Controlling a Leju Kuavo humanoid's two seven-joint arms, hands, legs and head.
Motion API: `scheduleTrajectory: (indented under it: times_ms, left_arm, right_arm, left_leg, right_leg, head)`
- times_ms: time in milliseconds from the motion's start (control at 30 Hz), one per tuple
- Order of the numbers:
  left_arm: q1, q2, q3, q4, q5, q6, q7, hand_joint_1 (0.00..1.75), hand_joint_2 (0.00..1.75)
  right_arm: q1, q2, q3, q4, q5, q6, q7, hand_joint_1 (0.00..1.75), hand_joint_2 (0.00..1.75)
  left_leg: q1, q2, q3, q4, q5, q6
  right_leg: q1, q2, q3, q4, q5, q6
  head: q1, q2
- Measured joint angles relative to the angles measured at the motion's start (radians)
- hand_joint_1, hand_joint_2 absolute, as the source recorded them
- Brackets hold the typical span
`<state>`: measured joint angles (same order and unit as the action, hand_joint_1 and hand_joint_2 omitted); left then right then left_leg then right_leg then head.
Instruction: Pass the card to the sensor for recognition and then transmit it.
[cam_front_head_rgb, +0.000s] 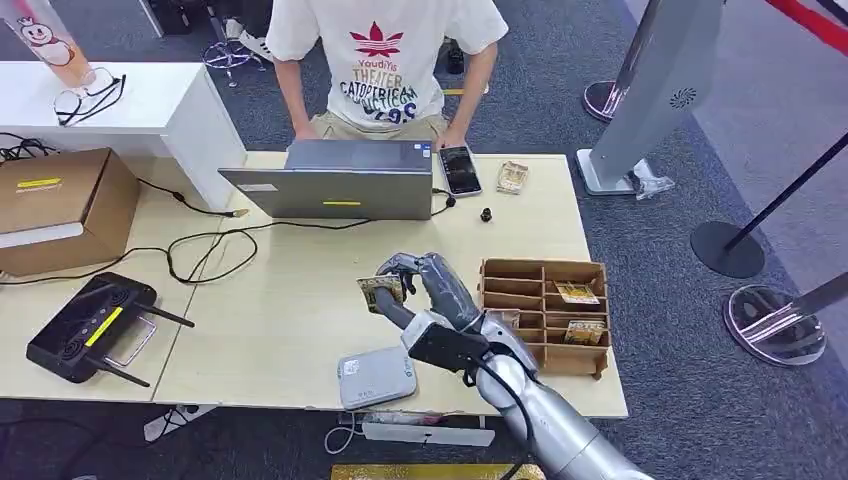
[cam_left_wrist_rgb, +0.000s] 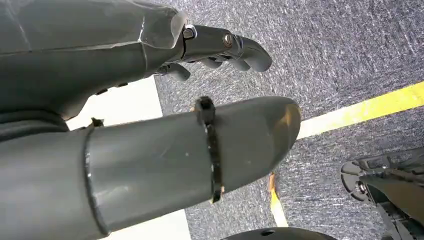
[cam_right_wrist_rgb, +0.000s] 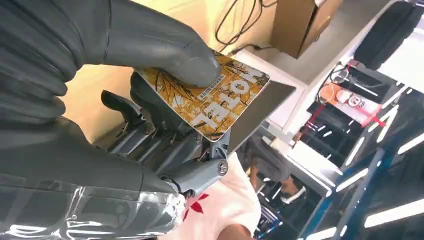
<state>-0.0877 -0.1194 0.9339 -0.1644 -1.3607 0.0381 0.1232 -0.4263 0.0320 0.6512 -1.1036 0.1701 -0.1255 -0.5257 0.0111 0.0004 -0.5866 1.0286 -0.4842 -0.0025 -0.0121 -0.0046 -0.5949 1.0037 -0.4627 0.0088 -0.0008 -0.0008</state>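
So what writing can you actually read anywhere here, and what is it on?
"HOTEL": on the orange card pinched in the right hand, seen upside down in the wrist view.
"THEATER": on the person's white T-shirt, under a red leaf logo; the other shirt lines are too garbled to read.
Small print on the card: too small.
Cards in the cardboard organizer, phone screen, grey sensor box: unreadable.

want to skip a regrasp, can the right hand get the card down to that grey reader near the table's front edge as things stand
Probably yes. The right hand holds the card above bare tabletop, and the grey reader lies close by toward the front edge with nothing on the table between them. The compartment box sits off to the other side.
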Motion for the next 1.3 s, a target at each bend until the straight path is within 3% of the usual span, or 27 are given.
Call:
scheduleTrajectory:
  times_ms: [400, 1300]
  left_arm:
    - [0.004, 0.000, 0.009, 0.000, 0.000, 0.002, 0.000, 0.00, 0.00]
    - [0.004, 0.003, 0.016, 0.000, -0.018, -0.004, 0.004, 0.00, 0.00]
  right_arm:
    - [0.000, 0.011, 0.028, 0.052, -0.055, 0.071, 0.020, 1.75, 1.75]
    - [0.013, 0.025, 0.092, 0.185, -0.106, 0.126, 0.031, 1.75, 1.75]
  left_leg:
    - [0.000, 0.000, 0.000, 0.000, 0.000, 0.000]
    - [0.000, 0.000, 0.000, 0.000, 0.000, 0.000]
  right_leg:
    - [0.000, 0.000, 0.000, 0.000, 0.000, 0.000]
    - [0.000, 0.000, 0.000, 0.000, 0.000, 0.000]
  head:
    - [0.000, 0.000]
    - [0.000, 0.000]
